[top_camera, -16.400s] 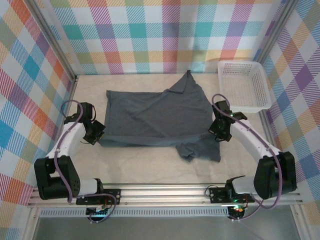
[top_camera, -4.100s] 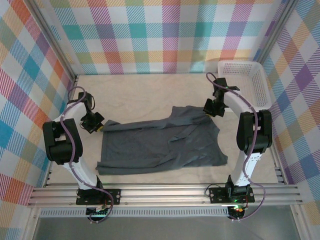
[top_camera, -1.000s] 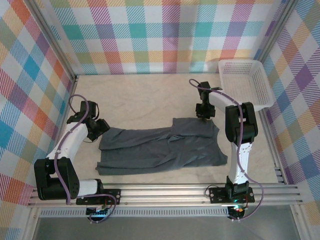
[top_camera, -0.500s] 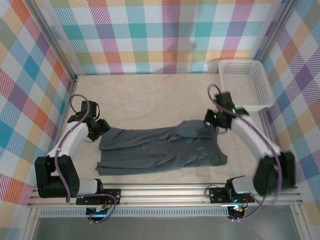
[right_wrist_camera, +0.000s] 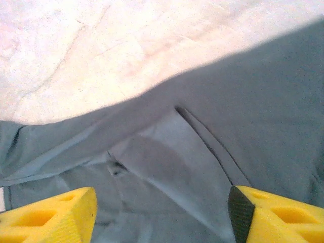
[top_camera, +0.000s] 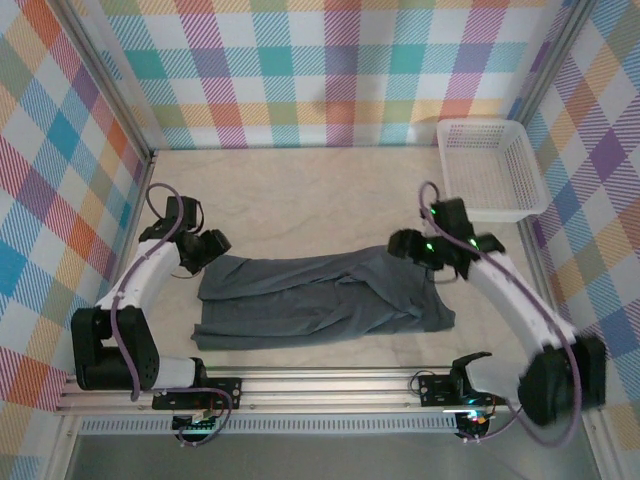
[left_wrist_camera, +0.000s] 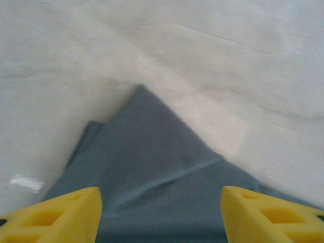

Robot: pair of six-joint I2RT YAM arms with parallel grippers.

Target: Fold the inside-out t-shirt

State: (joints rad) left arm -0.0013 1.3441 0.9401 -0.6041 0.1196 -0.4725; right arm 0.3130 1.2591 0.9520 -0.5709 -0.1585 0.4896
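The left end effector (top_camera: 208,245) stands released. In the left wrist view its two yellow fingers (left_wrist_camera: 61,215) sit wide apart at the bottom corners, with nothing pinched between them. It hangs over the far left corner of the t-shirt (top_camera: 320,295). The fingertips are raised off the cloth.

The right end effector (top_camera: 405,245) is released as well. In the right wrist view its yellow fingers (right_wrist_camera: 50,215) are spread wide, with open cloth between them and no fold caught. It is over the far edge of the shirt towards its right end.

The t-shirt is plain dark slate blue-grey and lies flat on the pale surface (top_camera: 300,190), in the near half, between the two arms. It forms a long band running left to right, about as deep at the left as at the right, with layers lapped over one another near the middle. In the left wrist view the t-shirt (left_wrist_camera: 152,167) ends in a pointed corner lying flat on the surface (left_wrist_camera: 228,61), crossed by a faint crease. In the right wrist view the t-shirt (right_wrist_camera: 202,152) shows a raised diagonal fold edge and overlapping layers. The white mesh basket (top_camera: 478,124) sits at the far right corner, well apart from the shirt.
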